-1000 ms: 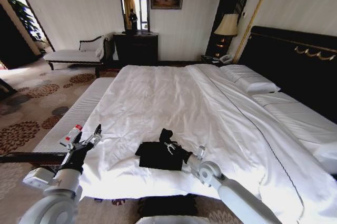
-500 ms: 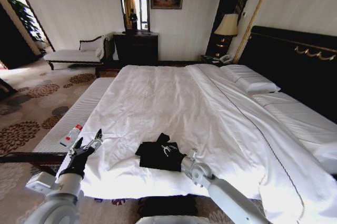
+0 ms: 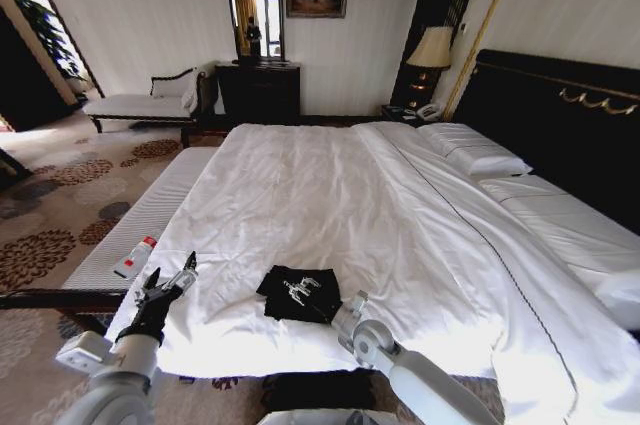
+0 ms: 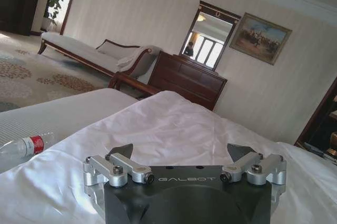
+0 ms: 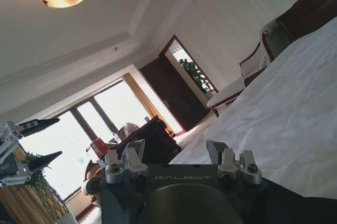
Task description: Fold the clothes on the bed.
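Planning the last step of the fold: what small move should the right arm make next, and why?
Probably lift the right end effector clear. Its fingers are open and hold nothing, and the black T-shirt lies as a compact bundle on the bed. The left end effector hovers open near the bed's edge.

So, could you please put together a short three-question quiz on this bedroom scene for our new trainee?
1. True or false: the black T-shirt lies spread out flat with both sleeves extended.
2. Multiple choice: where does the plastic bottle lie? A) on the pillows B) on the bench at the foot of the bed C) on the carpet
3. Short answer: which pincer is open with nothing between its fingers, the left pincer, the right pincer, or both?

Key
1. False: it is a compact folded bundle near the bed's near edge.
2. B.
3. Both: the wrist views show each one's fingers apart and holding nothing.
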